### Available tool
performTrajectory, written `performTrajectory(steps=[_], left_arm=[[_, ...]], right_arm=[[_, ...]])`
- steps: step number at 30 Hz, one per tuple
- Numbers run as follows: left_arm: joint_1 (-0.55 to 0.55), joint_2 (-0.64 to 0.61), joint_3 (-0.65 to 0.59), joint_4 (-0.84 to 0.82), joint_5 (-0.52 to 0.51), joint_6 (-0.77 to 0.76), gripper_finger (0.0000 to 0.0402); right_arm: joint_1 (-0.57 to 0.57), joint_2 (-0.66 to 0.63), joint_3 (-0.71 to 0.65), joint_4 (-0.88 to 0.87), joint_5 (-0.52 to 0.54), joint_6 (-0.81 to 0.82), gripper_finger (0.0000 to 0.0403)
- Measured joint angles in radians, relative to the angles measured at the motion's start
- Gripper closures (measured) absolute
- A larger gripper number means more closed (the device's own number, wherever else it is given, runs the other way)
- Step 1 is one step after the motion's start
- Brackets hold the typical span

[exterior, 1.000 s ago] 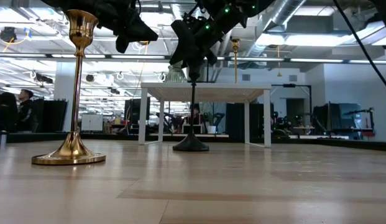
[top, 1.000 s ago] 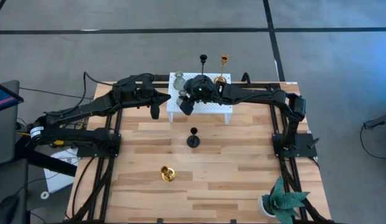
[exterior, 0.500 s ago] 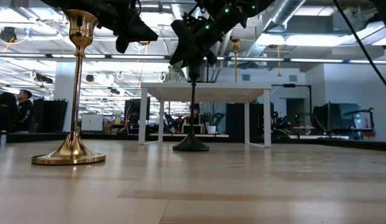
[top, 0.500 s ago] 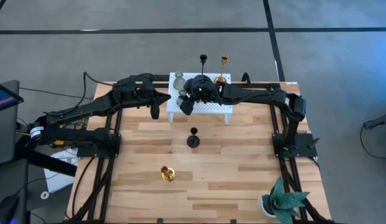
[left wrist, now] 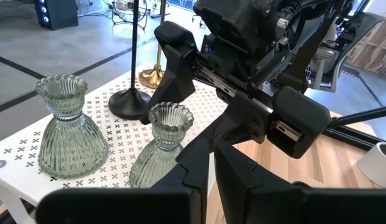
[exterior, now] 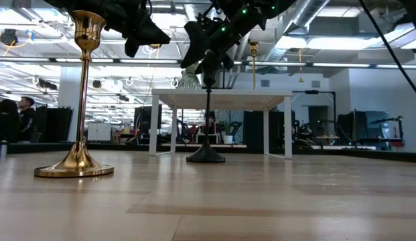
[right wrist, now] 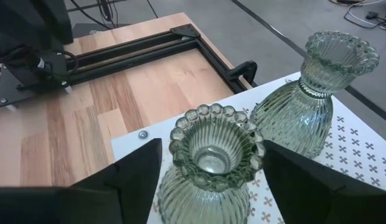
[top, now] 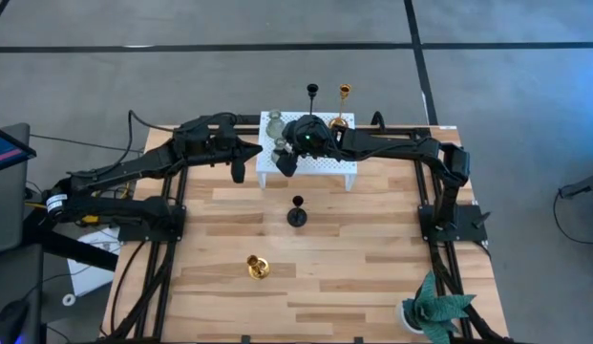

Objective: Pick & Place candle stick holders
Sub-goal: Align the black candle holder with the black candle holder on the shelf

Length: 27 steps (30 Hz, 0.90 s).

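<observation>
The right gripper (right wrist: 208, 177) hangs over the white stand with little holes (top: 325, 166) at the far side of the wooden table (top: 372, 268). Its two dark fingers (right wrist: 133, 171) are apart, one on each side of a pale green ribbed glass candle holder (right wrist: 211, 155), and they have just let go of it. A second pale green glass holder (right wrist: 317, 93) stands just beside the first one on the stand.

To do this step well, I think the gripper should finish opening, back away slowly without tipping the glass holder, and not bump the other glass one. Glass is slippery, so a soft, even release seems best.

A black holder with a slim stem (top: 297, 212) and a shiny gold holder (top: 256, 268) stand on the table. The left gripper (top: 237, 164) waits by the stand's left end, fingers close together.
</observation>
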Motion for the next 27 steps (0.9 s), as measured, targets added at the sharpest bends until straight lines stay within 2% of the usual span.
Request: performTrajectory(steps=[18, 24, 27], left_arm=[[0.0, 0.0, 0.0, 0.0, 0.001, 0.0, 0.0376], [0.0, 0.0, 0.0, 0.0, 0.0, 0.0, 0.0376], [0.0, 0.0, 0.0, 0.0, 0.0, 0.0, 0.0376]], right_arm=[[0.041, -0.18, 0.0, -0.089, 0.0, -0.026, 0.0137], [0.062, -0.224, 0.0, -0.192, 0.0, -0.017, 0.014], [0.068, -0.224, 0.0, -0.268, 0.0, 0.008, 0.0156]])
